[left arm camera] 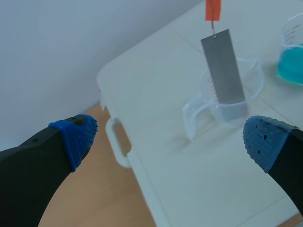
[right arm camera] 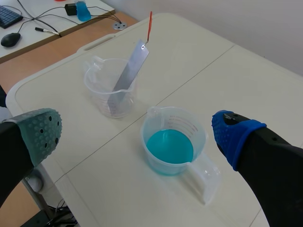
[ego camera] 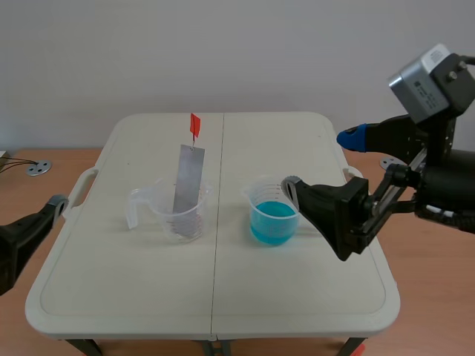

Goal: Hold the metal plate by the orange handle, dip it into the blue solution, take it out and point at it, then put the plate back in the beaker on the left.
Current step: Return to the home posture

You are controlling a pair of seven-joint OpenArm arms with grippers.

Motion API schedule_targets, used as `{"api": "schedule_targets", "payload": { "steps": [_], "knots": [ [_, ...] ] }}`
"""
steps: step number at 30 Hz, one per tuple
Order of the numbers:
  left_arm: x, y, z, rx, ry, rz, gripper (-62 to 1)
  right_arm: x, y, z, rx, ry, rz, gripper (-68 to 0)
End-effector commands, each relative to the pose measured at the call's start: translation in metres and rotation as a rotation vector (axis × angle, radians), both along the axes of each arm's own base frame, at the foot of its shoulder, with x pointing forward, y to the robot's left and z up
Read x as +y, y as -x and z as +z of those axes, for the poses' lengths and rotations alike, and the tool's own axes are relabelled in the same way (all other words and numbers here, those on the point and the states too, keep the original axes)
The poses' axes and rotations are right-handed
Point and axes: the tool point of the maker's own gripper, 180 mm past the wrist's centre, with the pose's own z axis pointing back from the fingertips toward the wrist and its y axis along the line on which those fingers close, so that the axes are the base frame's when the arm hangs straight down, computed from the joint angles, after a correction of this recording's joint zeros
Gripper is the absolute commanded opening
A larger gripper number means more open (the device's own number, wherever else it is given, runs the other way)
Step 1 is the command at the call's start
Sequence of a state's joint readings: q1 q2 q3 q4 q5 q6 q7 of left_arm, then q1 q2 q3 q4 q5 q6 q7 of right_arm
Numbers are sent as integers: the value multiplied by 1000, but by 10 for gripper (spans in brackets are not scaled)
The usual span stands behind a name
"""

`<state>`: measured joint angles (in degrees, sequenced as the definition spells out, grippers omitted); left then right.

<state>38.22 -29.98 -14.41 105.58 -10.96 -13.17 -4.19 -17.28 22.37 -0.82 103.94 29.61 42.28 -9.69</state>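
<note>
I am looking at both grippers standing wide open and empty. The left gripper (left arm camera: 170,138) is hovering off the table's (ego camera: 297,297) left side, the right gripper (right arm camera: 137,131) just beside the clear plastic cup (right arm camera: 154,115) of blue solution (right arm camera: 169,146). The metal plate (ego camera: 188,180), a flat dull-grey strip, is leaning inside the transparent left beaker (ego camera: 194,220), so its thin orange handle (ego camera: 194,125) is sticking up, easy to pinch.

A plain pale wall (ego camera: 237,52) stands behind the cream folding surface (ego camera: 223,297), which has a seam down its middle and moulded handles at its sides. Wood-brown floor lies around it. Even light, soft shadows. The right wrist view shows a desk (right arm camera: 42,16) bearing a keyboard (right arm camera: 8,16) and mouse (right arm camera: 10,39).
</note>
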Motion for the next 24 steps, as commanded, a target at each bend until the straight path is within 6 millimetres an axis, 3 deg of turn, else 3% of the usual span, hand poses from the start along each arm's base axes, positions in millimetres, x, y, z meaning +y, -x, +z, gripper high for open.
{"api": "schedule_targets", "payload": {
  "steps": [1, 12, 24],
  "knots": [
    [-10, -1, 4, -19, 31, -21, 14, -3, 2, 12, -35, -15, 0, -10],
    [-50, -4, 6, -38, 110, -113, 14, -16, 18, 0, -2, -8, -32, -10],
    [-54, -5, 11, -59, 127, -125, 14, -16, 21, -1, -2, -12, -33, -10]
  ]
}}
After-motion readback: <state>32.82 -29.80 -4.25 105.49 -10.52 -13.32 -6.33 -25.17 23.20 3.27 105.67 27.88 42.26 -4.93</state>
